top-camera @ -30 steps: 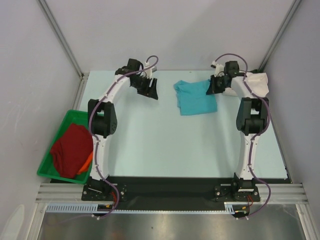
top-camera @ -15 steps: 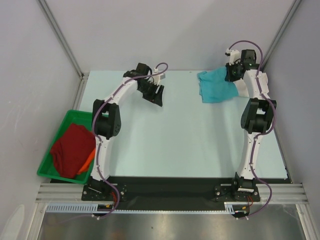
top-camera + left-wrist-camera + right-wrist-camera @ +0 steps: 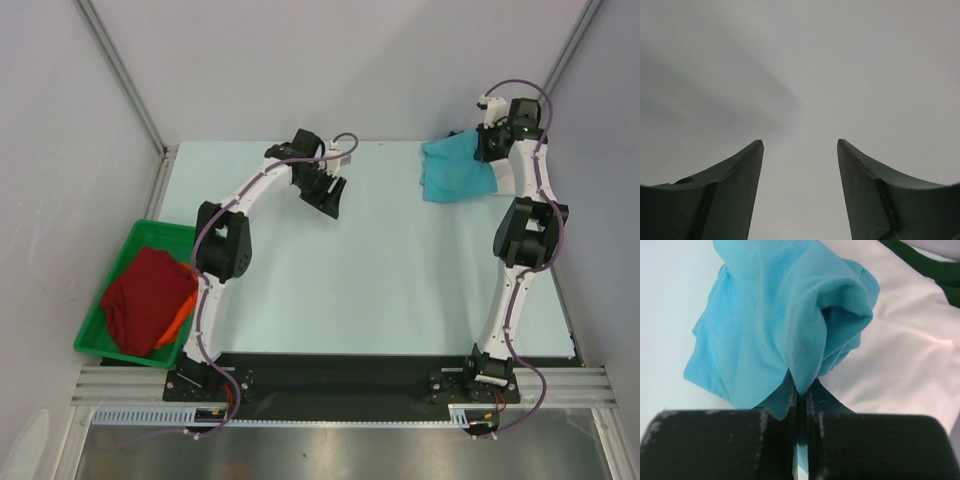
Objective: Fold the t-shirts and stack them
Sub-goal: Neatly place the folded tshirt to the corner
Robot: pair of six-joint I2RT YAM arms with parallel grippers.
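**Turquoise shirt pinched at the far right corner of the table**

The right gripper (image 3: 800, 390) has its two fingers pressed together on a fold of the turquoise shirt (image 3: 455, 172). In the right wrist view the cloth bunches into a rounded loop just above the fingertips and spreads away to the left. From above, the shirt shows as a crumpled patch near the far right corner of the table (image 3: 380, 280), with the gripper at its upper right edge. Whether the shirt's lower part rests on the table or hangs just clear of it cannot be told.

A cream-white shirt (image 3: 900, 340) lies just beside and partly under the turquoise one, on its right in the wrist view. In the top view the right arm covers most of it.

The left gripper (image 3: 330, 195) is held over the far middle of the table, well apart from the turquoise shirt. Its fingers (image 3: 735, 175) are spread wide with nothing between them (the left wrist view shows only plain pale surface and a soft shadow past the tips).

A green bin (image 3: 150, 232) sits at the near left edge of the table, beside the left arm's base. In it lies a dark red shirt (image 3: 145, 300), heaped loosely, and an orange shirt (image 3: 178, 318) peeks out from under its right side.
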